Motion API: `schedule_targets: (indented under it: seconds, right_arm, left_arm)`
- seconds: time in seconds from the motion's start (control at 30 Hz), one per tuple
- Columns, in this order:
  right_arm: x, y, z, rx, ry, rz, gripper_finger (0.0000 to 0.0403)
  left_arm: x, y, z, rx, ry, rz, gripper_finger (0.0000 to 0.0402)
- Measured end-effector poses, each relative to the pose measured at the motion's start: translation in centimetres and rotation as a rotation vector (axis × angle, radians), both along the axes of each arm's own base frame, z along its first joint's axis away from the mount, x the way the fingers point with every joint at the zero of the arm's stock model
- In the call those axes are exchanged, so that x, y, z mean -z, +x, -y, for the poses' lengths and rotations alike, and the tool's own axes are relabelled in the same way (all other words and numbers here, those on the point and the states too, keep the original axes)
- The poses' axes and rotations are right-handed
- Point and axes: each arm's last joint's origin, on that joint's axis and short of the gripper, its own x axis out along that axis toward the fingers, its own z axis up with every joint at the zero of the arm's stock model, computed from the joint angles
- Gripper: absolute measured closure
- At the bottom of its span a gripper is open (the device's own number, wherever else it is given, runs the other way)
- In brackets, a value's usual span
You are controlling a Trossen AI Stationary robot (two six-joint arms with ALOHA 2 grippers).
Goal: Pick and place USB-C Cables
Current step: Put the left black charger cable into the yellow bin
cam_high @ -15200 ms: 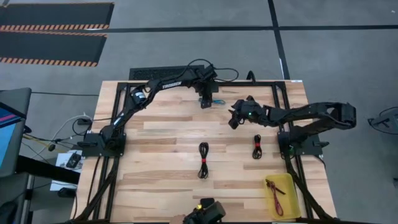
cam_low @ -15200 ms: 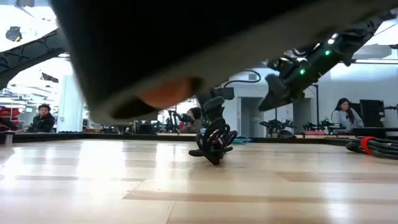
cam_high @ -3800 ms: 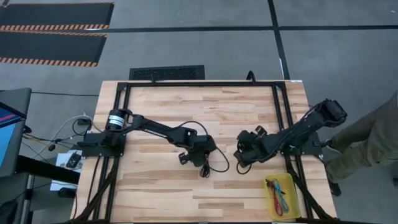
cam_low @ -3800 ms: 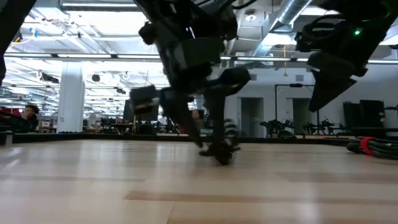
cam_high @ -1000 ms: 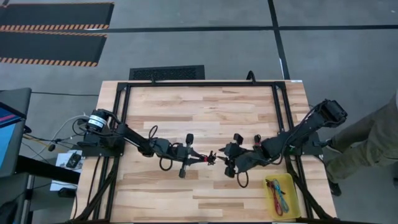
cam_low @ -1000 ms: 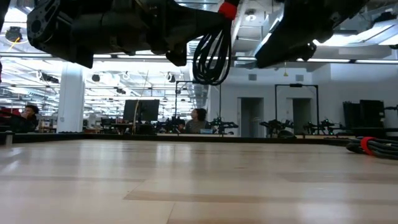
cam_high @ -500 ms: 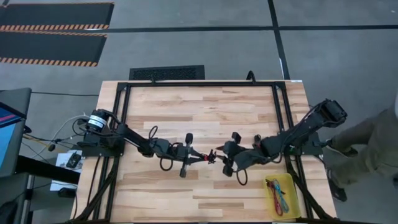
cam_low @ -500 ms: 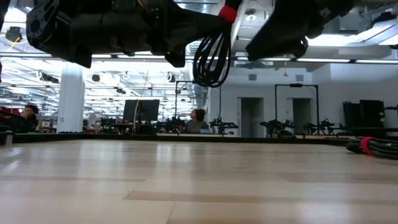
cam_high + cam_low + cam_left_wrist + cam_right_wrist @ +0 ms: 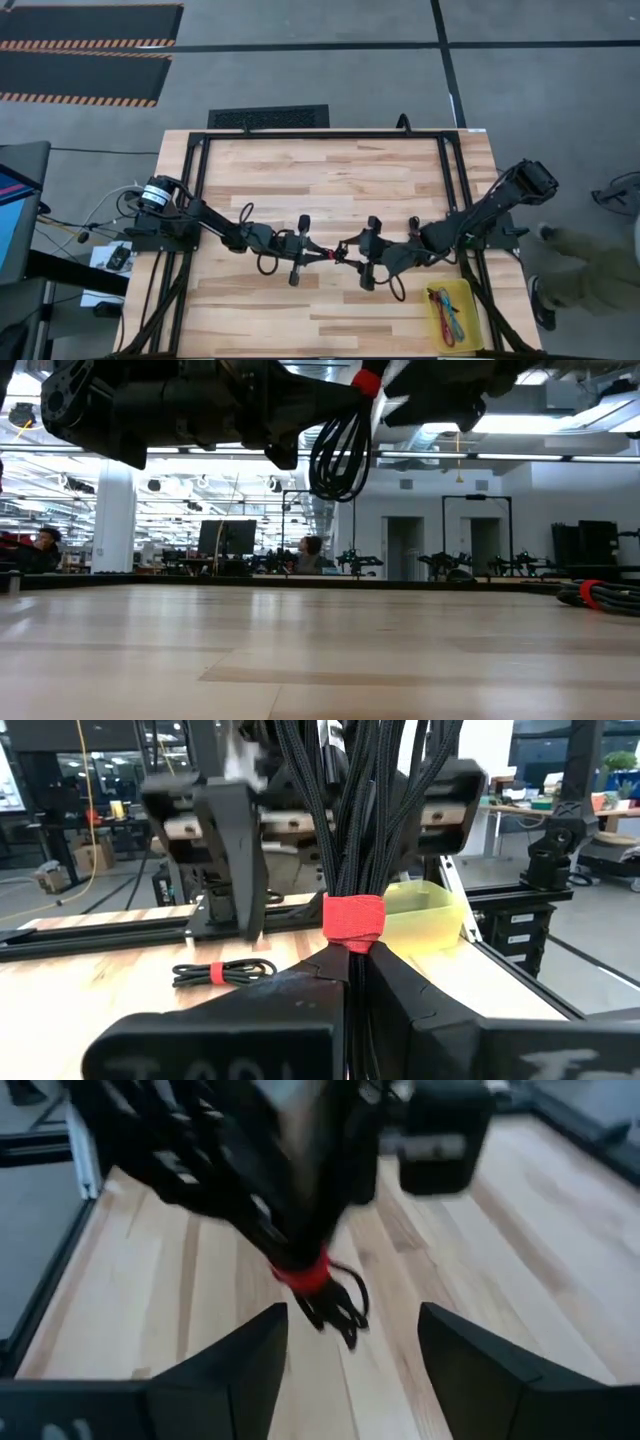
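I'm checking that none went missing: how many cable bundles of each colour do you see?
Black with red band: 2 (held black cable in the left claw; lying black cable)
Dark red: 1 (dark red cable in the yellow tray)
Teal-blue: 1 (teal cable, same tray)
Total: 4

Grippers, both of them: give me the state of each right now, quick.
Left gripper: shut on the black cable bundle with the red band, held above the table.
Right gripper: open, jaws spread wide, facing that same bundle.
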Motion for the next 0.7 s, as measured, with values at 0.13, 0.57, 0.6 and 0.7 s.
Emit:
schedule_targets:
  seconds: [0.13, 0.57, 0.6, 0.7]
  right_arm:
    - [-0.6, 0.0, -0.8, -0.053, -0.042, 0.053, 0.0148]
    - [-1.5, 0.5, -0.6, -0.081, -0.018, 0.138, 0.0210]
    - [-1.5, 0.6, -0.4, -0.085, -0.016, 0.135, 0.0236]
    - [-1.4, 0.6, -0.3, -0.085, -0.019, 0.128, 0.0327]
  left_arm:
    - [0.1, 0.0, 0.0, 0.000, 0.003, -0.011, 0.0401]
    - [0.5, 0.0, 0.0, -0.011, 0.001, -0.054, 0.0401]
    - [0.6, 0.0, -0.1, -0.016, 0.002, -0.058, 0.0401]
    - [0.6, 0.0, -0.1, -0.024, 0.001, -0.062, 0.0401]
